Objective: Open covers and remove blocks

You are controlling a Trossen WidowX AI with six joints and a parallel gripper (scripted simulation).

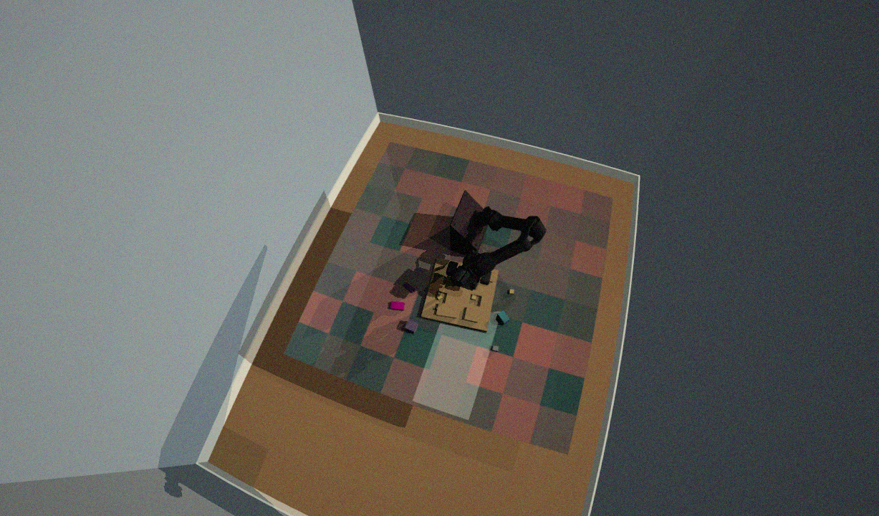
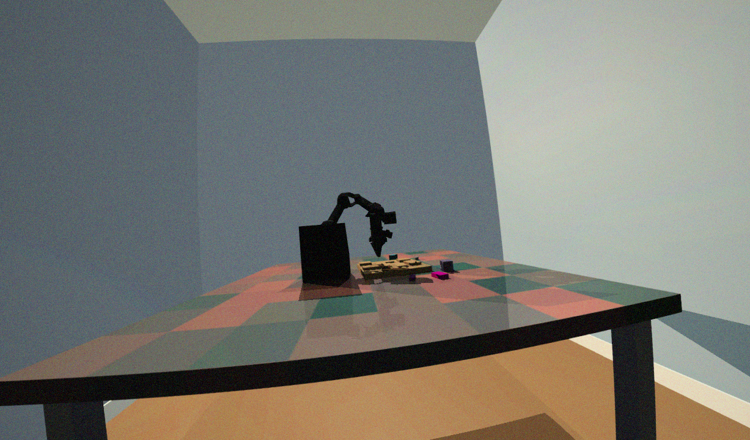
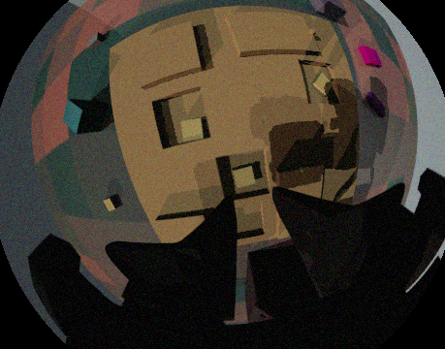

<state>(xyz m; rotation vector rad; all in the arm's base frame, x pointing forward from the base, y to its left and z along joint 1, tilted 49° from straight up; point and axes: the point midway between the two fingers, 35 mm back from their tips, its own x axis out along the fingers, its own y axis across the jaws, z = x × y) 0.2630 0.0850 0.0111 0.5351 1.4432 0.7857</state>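
Note:
The tan puzzle board [image 1: 458, 300] [image 3: 135, 111] lies under the arm. My gripper [image 2: 378, 255] [image 3: 253, 197] is partly open, with nothing seen between its fingers, and hangs above the board. In the wrist view, three wells show pale squares that look like small blocks: a left one [image 3: 192, 128], a middle one [image 3: 244, 176] and a right one [image 3: 323, 83]. Cover plates include an upper-left plate [image 3: 156, 55] and an upper-right plate [image 3: 275, 34]. Fingers and shadow obscure the near wells and covers. Beside the board lie a magenta block [image 1: 396, 306] [image 3: 369, 56], a teal block [image 1: 502, 317] [image 3: 73, 116] and a cream block [image 1: 511, 292] [image 3: 109, 204].
A dark purple block [image 3: 375, 104], a grey-purple block [image 1: 410, 327] [image 2: 447, 266] and a small grey block [image 1: 495, 348] also lie beside the board. The arm's dark base [image 2: 323, 254] stands behind the board in the top view, and the arm's shadow falls across the board.

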